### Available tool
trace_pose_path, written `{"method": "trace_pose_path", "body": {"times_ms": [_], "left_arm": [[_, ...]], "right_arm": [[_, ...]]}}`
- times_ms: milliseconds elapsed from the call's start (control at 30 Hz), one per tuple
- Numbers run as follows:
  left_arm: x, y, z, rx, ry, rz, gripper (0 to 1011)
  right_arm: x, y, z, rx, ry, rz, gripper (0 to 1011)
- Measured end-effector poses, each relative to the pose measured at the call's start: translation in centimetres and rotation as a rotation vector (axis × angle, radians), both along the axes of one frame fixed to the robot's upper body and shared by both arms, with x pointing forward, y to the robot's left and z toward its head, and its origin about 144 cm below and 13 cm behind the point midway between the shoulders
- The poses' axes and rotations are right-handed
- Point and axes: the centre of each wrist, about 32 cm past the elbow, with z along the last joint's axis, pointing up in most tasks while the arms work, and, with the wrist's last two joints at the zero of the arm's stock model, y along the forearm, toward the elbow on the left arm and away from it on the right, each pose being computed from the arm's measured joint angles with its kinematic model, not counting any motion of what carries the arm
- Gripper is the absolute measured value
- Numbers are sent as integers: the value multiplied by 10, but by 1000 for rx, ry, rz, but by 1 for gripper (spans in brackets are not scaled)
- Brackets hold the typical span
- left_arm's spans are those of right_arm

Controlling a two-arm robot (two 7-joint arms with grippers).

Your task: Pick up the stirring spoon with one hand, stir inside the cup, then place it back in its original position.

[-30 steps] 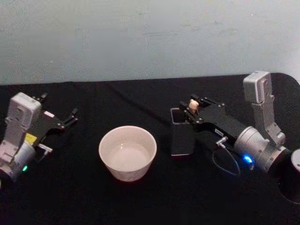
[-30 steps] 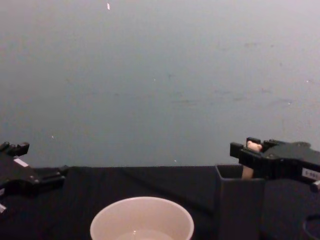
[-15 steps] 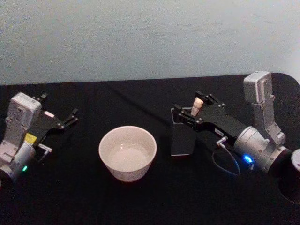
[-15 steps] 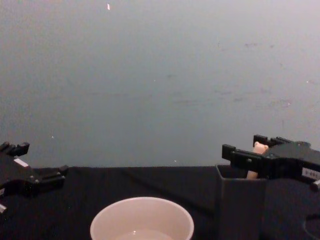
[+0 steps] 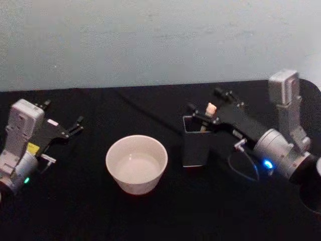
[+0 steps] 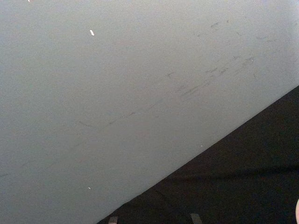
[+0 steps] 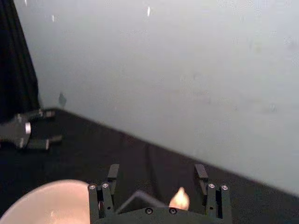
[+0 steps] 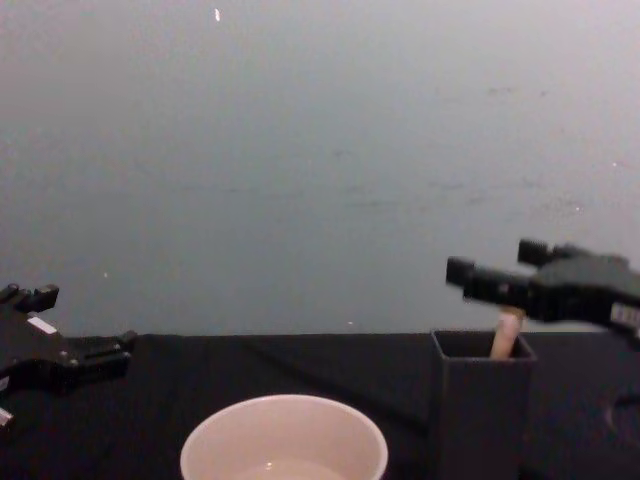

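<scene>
The cup [image 5: 136,163] sits nearest; beyond it the stirring spoon [image 5: 210,110] stands back in the dark holder [image 5: 195,145]. The right gripper [image 5: 208,104], fingers apart and empty, has lifted clear of the handle it straddled a second ago; the task looks finished, retreat remains. The left gripper [image 5: 75,124] idles open

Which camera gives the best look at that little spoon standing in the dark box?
The head view: the stirring spoon stands clear in the holder, its beige top between the right gripper's open fingers. The chest view shows its handle side-on; the right wrist view shows its tip.
</scene>
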Motion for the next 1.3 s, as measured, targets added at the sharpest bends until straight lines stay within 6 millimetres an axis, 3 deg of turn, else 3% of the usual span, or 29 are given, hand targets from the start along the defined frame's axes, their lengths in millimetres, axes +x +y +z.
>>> {"method": "trace_pose_path", "body": {"times_ms": [333, 567, 767, 1300], "left_arm": [[0, 0, 0, 0, 0, 0, 1001], [0, 0, 0, 0, 0, 0, 1001], [0, 0, 0, 0, 0, 0, 1001], [0, 0, 0, 0, 0, 0, 1001]], "right_arm": [[13, -11, 21, 68, -116, -185, 1000], [24, -17, 2, -29, -57, -345, 1002], [22, -16, -19, -93, 35, -346, 1000], [20, -12, -35, -148, 105, -328, 1002]]}}
